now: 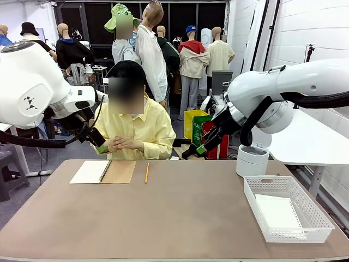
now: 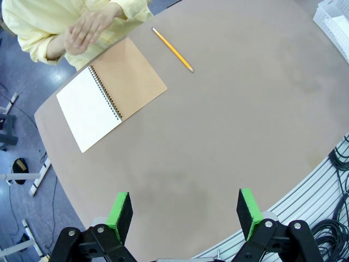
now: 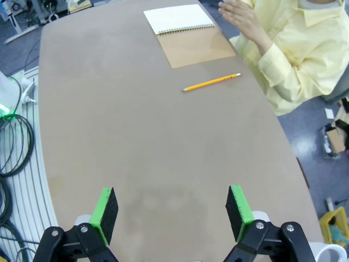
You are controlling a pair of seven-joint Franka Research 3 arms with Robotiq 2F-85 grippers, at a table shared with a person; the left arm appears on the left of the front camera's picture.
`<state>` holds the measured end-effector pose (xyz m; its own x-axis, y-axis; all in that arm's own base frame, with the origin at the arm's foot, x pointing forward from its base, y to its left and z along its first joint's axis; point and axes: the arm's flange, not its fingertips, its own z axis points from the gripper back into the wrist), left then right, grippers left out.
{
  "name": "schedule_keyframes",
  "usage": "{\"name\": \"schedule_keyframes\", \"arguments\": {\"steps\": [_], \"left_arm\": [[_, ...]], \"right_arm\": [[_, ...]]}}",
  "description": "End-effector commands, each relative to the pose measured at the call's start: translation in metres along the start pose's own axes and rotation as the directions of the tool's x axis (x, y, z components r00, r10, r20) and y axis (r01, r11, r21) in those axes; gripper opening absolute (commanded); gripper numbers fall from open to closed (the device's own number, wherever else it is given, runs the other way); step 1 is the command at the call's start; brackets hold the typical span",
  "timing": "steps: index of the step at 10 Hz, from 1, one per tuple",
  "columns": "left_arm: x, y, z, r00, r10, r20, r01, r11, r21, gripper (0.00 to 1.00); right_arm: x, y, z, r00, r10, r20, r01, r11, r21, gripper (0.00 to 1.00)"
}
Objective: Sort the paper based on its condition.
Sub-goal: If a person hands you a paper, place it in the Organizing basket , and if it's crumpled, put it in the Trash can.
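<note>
While both pincers (left (image 2: 185, 215), right (image 3: 170, 213)) hang released above the tabletop (image 1: 180, 218), a paper (image 1: 277, 211) lies in the basket (image 1: 322, 218) at four o'clock.

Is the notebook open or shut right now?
Open. The notebook lies flat on the table, tan cover folded out beside a blank white page, spiral between them.

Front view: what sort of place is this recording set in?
Likely a robotics lab or workshop: two white arms flank a brown table, a person sits opposite, and a white-brick wall stands at the right.
</note>
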<state>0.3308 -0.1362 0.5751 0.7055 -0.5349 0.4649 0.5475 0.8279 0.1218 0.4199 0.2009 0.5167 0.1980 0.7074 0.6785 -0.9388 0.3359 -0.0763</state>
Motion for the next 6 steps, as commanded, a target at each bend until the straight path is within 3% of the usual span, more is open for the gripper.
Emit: {"name": "schedule_keyframes", "arguments": {"steps": [1, 6], "left_arm": [[-0.0007, 0.0012, -0.0009, 1.0, 0.001, 0.01, -0.001, 1.0, -0.004, 1.0], [-0.0007, 0.0012, -0.0009, 1.0, 0.001, 0.01, -0.001, 1.0, -0.004, 1.0]], "right_arm": [[0.0005, -0.0001, 0.0002, 1.0, -0.002, 0.002, 0.002, 1.0, -0.002, 1.0], [0.0005, -0.0001, 0.0002, 1.0, -0.002, 0.002, 0.002, 1.0, -0.002, 1.0]]}}
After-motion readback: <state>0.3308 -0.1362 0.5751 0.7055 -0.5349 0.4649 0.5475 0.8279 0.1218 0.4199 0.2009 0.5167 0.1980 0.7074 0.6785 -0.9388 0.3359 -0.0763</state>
